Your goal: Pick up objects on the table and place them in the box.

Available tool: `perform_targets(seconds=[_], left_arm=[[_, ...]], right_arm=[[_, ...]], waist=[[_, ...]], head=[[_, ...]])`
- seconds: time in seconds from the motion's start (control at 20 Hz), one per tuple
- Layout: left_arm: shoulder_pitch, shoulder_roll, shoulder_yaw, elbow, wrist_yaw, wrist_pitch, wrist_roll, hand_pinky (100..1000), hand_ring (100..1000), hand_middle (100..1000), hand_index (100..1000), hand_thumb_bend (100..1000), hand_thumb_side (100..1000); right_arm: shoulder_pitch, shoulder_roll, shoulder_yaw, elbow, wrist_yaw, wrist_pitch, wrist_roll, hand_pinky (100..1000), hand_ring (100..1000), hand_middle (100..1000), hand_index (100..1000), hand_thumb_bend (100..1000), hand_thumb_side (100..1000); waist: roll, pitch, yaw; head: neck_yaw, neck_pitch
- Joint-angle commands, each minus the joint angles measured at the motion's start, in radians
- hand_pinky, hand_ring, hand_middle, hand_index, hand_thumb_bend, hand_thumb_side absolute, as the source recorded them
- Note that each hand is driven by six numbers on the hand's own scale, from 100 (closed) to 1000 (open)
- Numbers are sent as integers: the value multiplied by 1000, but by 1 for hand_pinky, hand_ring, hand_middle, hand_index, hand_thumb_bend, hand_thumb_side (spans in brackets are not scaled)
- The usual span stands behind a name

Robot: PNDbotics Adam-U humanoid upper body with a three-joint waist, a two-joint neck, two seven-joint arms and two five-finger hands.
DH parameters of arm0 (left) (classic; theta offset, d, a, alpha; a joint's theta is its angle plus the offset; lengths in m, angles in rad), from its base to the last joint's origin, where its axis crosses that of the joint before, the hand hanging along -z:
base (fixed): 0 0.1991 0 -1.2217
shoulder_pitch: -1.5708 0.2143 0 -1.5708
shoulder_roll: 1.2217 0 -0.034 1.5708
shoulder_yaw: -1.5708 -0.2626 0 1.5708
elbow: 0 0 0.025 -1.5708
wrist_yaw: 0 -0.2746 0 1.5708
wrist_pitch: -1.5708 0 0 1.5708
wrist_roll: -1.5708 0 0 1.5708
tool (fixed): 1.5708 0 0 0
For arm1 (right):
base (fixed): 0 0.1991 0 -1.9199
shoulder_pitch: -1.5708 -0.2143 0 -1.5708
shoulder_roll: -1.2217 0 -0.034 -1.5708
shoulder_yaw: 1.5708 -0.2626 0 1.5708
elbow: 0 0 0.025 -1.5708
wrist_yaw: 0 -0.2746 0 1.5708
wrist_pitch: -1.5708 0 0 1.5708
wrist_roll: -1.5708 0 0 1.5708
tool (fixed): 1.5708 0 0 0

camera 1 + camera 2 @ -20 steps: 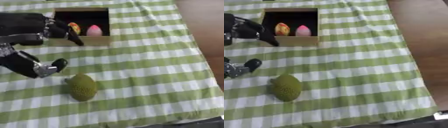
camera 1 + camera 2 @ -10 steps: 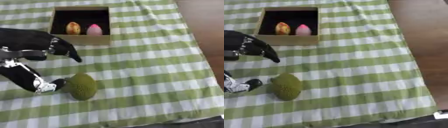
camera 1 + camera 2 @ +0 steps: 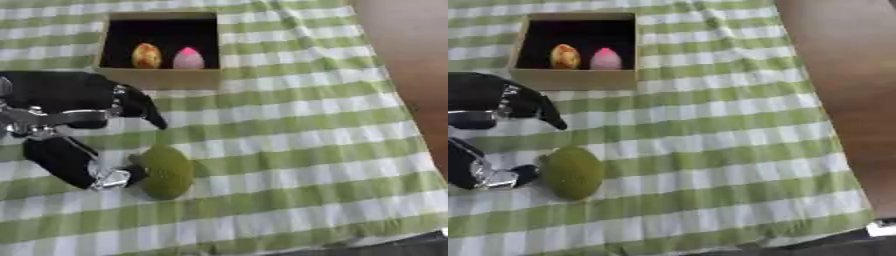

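A bumpy green oval fruit point(image 3: 166, 171) lies on the green-and-white checked cloth point(image 3: 297, 125) near the front left. My left hand point(image 3: 61, 97) reaches in from the left and is open. Its fingers point(image 3: 144, 105) stretch out just above and behind the fruit, and its thumb point(image 3: 109, 177) lies against the fruit's left side. A cardboard box point(image 3: 157, 79) stands at the back left. Inside it are a yellow-orange egg-shaped thing point(image 3: 146, 55) and a pink one point(image 3: 188, 58). My right hand shows in neither view.
Bare brown tabletop point(image 3: 842, 75) runs along the right beyond the cloth's edge. The cloth's front edge point(image 3: 710, 240) hangs over the table's near side. A small white thing point(image 3: 881, 227) sits at the lower right corner.
My left hand has come away from the box toward the near side and now straddles the green fruit, thumb at its left side. The whole picture has also shifted a little.
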Motion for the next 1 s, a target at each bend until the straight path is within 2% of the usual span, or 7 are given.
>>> perform_targets(seconds=[0.05, 0.3, 0.35, 0.6, 0.7, 1.0], left_arm=[[-3, 4, -1, -14, -27, 20, -13, 860, 836, 774, 892, 338, 724], [-1, -17, -23, 12, -71, 23, -39, 863, 838, 775, 892, 372, 715], [-2, -20, -29, 23, -81, 18, -43, 867, 841, 776, 893, 403, 707], [-4, -47, -47, 104, -137, -3, -40, 874, 847, 781, 898, 436, 680], [-4, -64, -53, 141, -164, -15, -28, 875, 847, 782, 901, 439, 683], [-4, -109, -68, 230, -238, -59, 16, 875, 848, 782, 910, 426, 619]], right_arm=[[-9, -15, -15, -12, -1, 2, 3, 1000, 947, 626, 945, 100, 528], [-9, -13, -16, -14, -3, 4, 3, 1000, 948, 626, 945, 100, 528], [-9, -12, -16, -14, -3, 5, 3, 1000, 948, 626, 945, 100, 527], [-8, -10, -16, -15, -4, 7, 5, 1000, 948, 624, 946, 100, 527], [-7, -8, -16, -14, -4, 8, 8, 1000, 948, 624, 946, 100, 527], [-5, -4, -17, -13, -3, 10, 14, 1000, 949, 623, 947, 100, 527]], waist=[[7, -26, -2], [6, -25, -4], [6, -25, -5], [6, -24, -6], [5, -24, -6], [3, -22, -9]], head=[[4, 1], [5, 1], [6, 0], [6, -1], [6, -2], [6, -3]])
